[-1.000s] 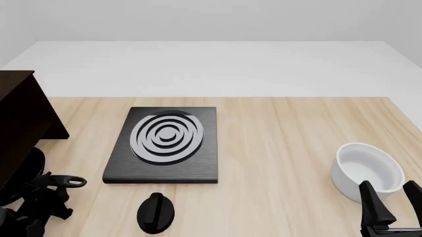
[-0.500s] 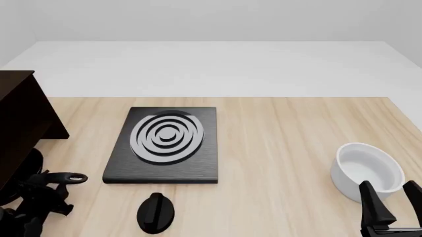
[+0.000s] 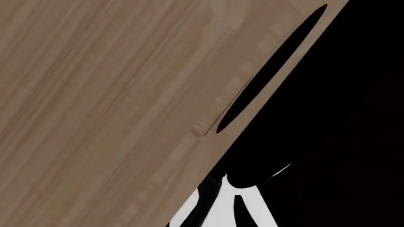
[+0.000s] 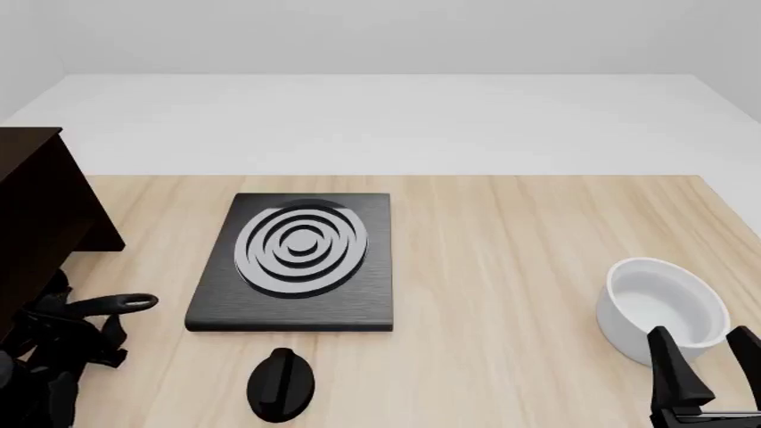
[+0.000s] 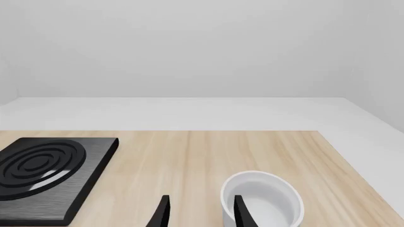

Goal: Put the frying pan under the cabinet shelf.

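The frying pan (image 4: 119, 304) sits at the near-left edge of the counter (image 4: 511, 250), hard against the foot of the cabinet shelf (image 4: 36, 205). In the front view only its short black handle with a pale tip shows clearly, pointing right toward the black ringed slab (image 4: 303, 259). The round body merges with the cabinet's dark wood, so it looks at least partly tucked under, though how far I cannot tell.

The left gripper (image 4: 69, 339) is a black tangle just below that handle. Whether its fingers are pinching the handle, pressed together or spread cannot be made out in either view. The left wrist view gives wood grain, a slim dark ellipse, a black mass that is probably the cabinet, and the gripper's dark fingers at the bottom edge, by the rounded end of the pan's handle. The right gripper (image 4: 710, 367) hangs idle beside the white bowl (image 4: 660, 308), its fingers spread and holding nothing.

The step in hand seems to be the last of the placement — sliding the pan under the board and letting go. To do it well, keep the pan flat and low so the rim does not catch the board's edge. Push along the handle's own line rather than sideways, which would swing the pan out. Open the fingers only once the pan rests on the counter, then draw the arm back clear of the handle and the small black knob-like piece (image 4: 283, 383) nearby.
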